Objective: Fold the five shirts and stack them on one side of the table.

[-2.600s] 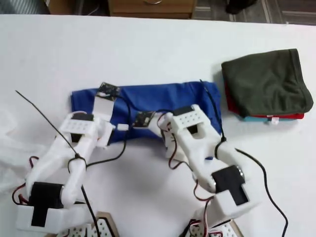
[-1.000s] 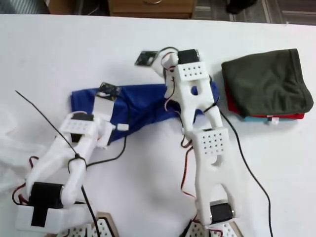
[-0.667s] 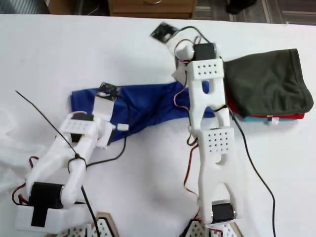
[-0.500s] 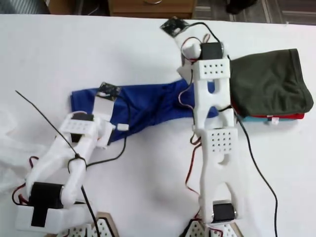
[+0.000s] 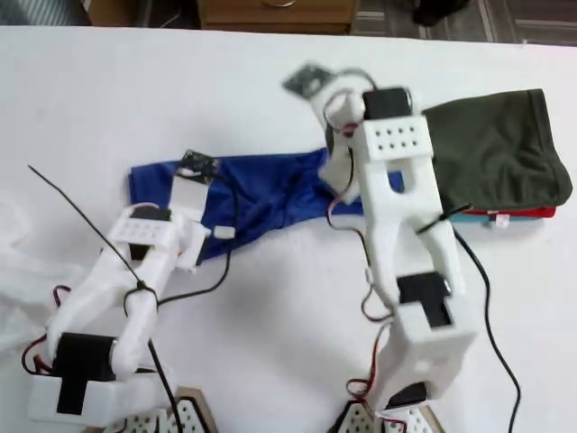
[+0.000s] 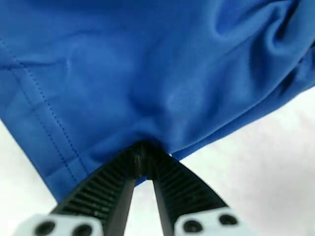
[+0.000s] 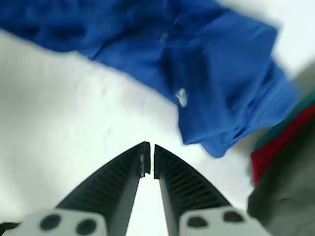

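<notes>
A blue shirt (image 5: 261, 191) lies crumpled in a long strip across the middle of the white table (image 5: 135, 90). My left gripper (image 5: 191, 191) is shut on its near left edge; the left wrist view has the fingertips (image 6: 141, 160) pinching the blue shirt (image 6: 147, 73). My right gripper (image 5: 337, 142) hovers at the strip's far right end, beside the stack. In its wrist view the gripper (image 7: 147, 160) is shut with nothing held, over bare table just short of the blue shirt (image 7: 216, 69). The stack has a dark green shirt (image 5: 491, 149) over a red shirt (image 5: 532, 213) and a teal shirt (image 5: 464, 216).
The stack sits at the table's right side, with its red layer (image 7: 280, 142) close to my right gripper. A wooden cabinet (image 5: 270, 13) stands beyond the far edge. Black cables trail from both arms over the near table.
My right arm swung from the shirt's near edge up and right to the stack's side, then drew its elbow back. The shirt's right half bunched narrower. The left arm stayed still.
</notes>
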Controlling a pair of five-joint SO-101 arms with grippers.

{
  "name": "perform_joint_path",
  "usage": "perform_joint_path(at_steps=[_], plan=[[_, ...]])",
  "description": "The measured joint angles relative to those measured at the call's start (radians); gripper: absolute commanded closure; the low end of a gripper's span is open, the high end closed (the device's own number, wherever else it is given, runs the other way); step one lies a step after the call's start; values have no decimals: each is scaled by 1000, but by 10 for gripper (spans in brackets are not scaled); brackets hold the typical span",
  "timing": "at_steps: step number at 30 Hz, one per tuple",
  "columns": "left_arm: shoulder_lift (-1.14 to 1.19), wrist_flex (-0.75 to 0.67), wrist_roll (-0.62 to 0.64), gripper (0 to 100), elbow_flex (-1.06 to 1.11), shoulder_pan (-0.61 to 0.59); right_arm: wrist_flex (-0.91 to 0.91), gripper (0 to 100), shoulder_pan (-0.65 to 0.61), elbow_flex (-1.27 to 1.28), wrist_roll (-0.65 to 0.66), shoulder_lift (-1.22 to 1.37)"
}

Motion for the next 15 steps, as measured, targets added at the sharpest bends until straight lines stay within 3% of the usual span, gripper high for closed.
perform_joint_path(at_steps=[6,15], plan=[[0,0,0,975,0,0,-227,979,-2,347,28,-71],[0,0,0,975,0,0,-657,979,127,390,44,18]])
